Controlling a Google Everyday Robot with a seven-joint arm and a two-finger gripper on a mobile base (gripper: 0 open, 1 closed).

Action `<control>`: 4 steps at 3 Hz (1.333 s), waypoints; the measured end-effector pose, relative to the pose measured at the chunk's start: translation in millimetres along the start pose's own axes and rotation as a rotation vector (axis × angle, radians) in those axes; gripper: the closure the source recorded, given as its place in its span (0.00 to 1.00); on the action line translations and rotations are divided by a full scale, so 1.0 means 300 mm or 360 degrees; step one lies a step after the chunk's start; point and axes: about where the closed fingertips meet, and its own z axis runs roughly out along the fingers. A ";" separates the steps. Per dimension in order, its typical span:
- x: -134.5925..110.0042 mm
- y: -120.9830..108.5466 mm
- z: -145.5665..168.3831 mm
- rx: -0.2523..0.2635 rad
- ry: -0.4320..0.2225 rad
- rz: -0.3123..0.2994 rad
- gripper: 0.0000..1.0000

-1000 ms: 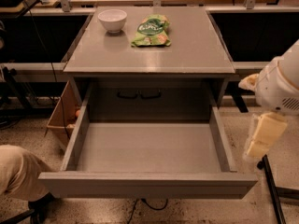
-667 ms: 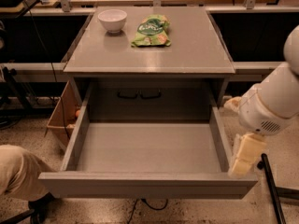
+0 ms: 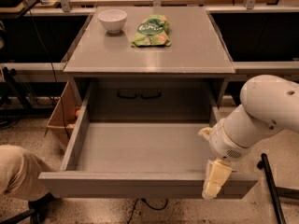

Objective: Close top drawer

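Observation:
The top drawer (image 3: 140,146) is a wide, shallow grey box pulled far out of the grey cabinet (image 3: 149,45). It is empty inside. Its flat handleless front panel (image 3: 131,185) faces me at the bottom of the view. My gripper (image 3: 215,180), with cream-coloured fingers, hangs from the white arm (image 3: 261,115) at the right end of that front panel, overlapping the drawer's front right corner.
A white bowl (image 3: 112,20) and a green snack bag (image 3: 152,31) lie on the cabinet top. A cardboard box (image 3: 63,118) stands left of the drawer. A person's knee (image 3: 18,171) is at the lower left. A black pole (image 3: 273,190) leans at the lower right.
My arm and gripper have moved left and down, from beside the drawer's right wall to its front right corner. The drawer has not visibly moved.

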 end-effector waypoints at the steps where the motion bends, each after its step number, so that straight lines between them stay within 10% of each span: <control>1: -0.005 0.009 0.090 -0.0042 -0.0031 0.0004 0.00; 2: -0.048 0.009 0.172 -0.0063 -0.0088 -0.0009 0.00; 4: -0.222 -0.059 0.283 -0.0045 -0.0185 -0.0113 0.39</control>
